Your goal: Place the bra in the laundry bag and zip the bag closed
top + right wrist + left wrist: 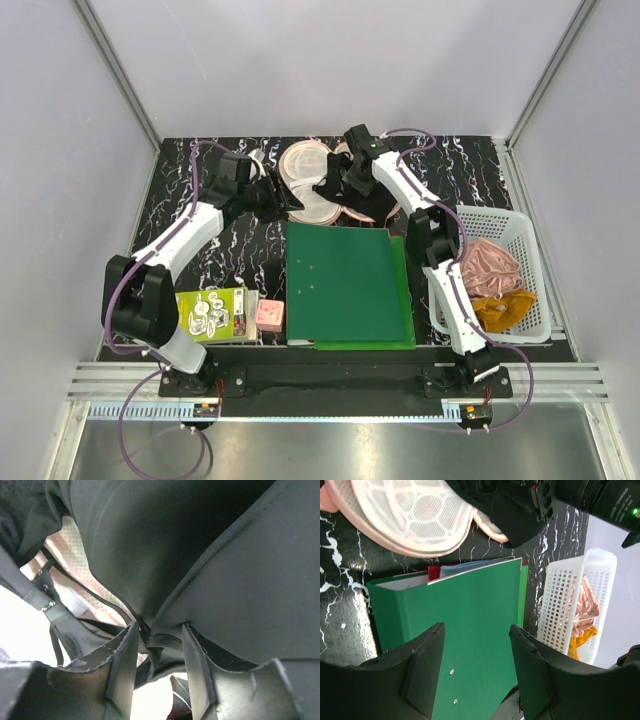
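My right claw [160,630] is closing on a fold of the bra [150,540], which lies on the open laundry bag [305,185] at the back of the bench [179,193]. The left claw [476,630] stands released and empty nearby. I'd lower the bra fully into the bag and tuck its straps [35,597] inside before letting go.

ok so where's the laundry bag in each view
top external: laundry bag lies open at the far middle, beyond the green binder.
left wrist: top left, mesh cup showing, above the binder.
right wrist: probably the pinkish mesh strip behind the bra, left of centre.
shared landmark: the green binder, top and left wrist only.
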`<action>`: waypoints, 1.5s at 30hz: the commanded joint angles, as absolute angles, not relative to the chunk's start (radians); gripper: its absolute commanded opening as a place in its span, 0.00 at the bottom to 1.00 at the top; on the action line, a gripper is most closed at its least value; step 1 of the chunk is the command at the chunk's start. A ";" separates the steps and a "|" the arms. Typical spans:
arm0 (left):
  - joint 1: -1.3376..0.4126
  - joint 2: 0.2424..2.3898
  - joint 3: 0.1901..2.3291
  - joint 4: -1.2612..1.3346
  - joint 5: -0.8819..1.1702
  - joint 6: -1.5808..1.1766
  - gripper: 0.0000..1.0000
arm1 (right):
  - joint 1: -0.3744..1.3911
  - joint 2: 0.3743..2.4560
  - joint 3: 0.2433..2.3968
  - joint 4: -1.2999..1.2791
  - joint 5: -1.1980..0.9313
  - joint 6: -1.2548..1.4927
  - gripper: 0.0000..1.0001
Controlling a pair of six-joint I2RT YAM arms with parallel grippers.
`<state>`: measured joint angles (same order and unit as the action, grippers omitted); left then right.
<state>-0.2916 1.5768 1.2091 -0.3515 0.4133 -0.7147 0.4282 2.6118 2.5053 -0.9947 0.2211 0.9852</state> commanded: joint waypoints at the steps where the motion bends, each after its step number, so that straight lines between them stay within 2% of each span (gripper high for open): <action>1: -0.291 1.510 1.201 -0.340 0.397 -0.706 0.59 | 0.433 2.635 2.553 -1.028 0.270 1.026 0.38; 4: -0.291 1.502 1.200 -0.350 0.393 -0.700 0.59 | 0.434 2.626 2.562 -1.029 0.267 1.017 0.24; 5: -0.290 1.499 1.200 -0.351 0.393 -0.698 0.59 | 0.433 2.623 2.574 -1.029 0.264 1.009 0.14; 8: -0.287 1.499 1.203 -0.367 0.388 -0.695 0.59 | 0.433 2.589 2.626 -1.029 0.259 0.971 0.01; 13: -0.255 1.511 1.221 -0.382 0.413 -0.704 0.59 | 0.433 2.471 2.642 -1.005 0.195 0.972 0.00; 18: -0.221 1.522 1.239 -0.391 0.443 -0.721 0.59 | 0.434 2.405 2.655 -0.882 0.002 1.070 0.00; 22: -0.187 1.490 1.227 -0.399 0.439 -0.718 0.59 | 0.433 2.425 2.721 -0.704 -0.188 1.204 0.00; 29: -0.130 1.404 1.189 -0.416 0.422 -0.709 0.60 | 0.440 2.483 2.772 -0.301 -0.356 1.393 0.00; 35: -0.089 1.370 1.158 -0.419 0.407 -0.713 0.60 | 0.446 2.563 2.801 0.042 -0.400 1.532 0.00; 40: -0.069 1.361 1.140 -0.416 0.391 -0.716 0.60 | 0.471 2.612 2.796 0.297 -0.318 1.667 0.00; 44: -0.057 1.345 1.112 -0.403 0.379 -0.719 0.60 | 0.466 2.645 2.737 0.439 -0.322 1.753 0.00; 45: -0.054 1.342 1.105 -0.403 0.379 -0.722 0.60 | 0.460 2.648 2.656 0.502 -0.345 1.778 0.00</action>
